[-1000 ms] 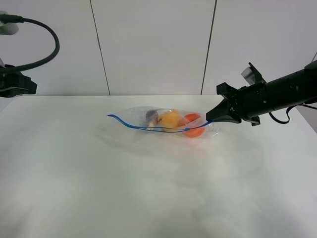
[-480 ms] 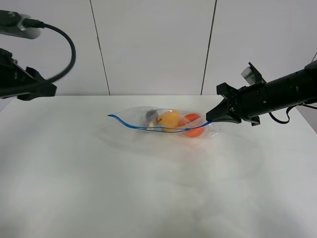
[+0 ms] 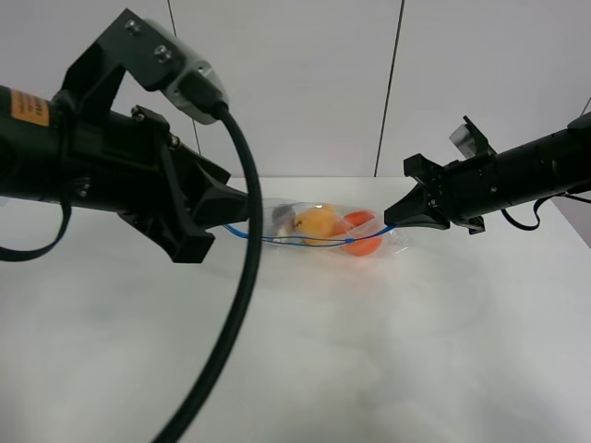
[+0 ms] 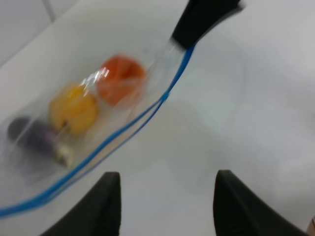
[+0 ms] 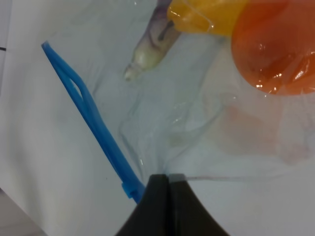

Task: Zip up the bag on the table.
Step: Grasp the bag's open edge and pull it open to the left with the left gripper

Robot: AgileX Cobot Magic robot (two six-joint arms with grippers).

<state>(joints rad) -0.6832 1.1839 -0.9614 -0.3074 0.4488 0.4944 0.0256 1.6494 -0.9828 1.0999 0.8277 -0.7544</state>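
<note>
Your right gripper is pinching the right-hand corner of the bag, its fingers pressed together on the clear plastic just beside the end of the blue zipper strip. The bag is lying slightly above the centre of the exterior frame, on the white table. Through the plastic, the orange fruit is sitting nearest that gripper, the yellow pear is lying beside it, and the eggplant is showing farther left. The strip's two blue lines are running apart along part of their length, so the mouth is gaping there. Your left gripper is hanging at the left of the exterior frame with its fingers spread wide, its tips overlapping the bag's left end. They are not touching it, as the gripper is still well above the table. Pale wall panels are filling the top of the frame.
</note>
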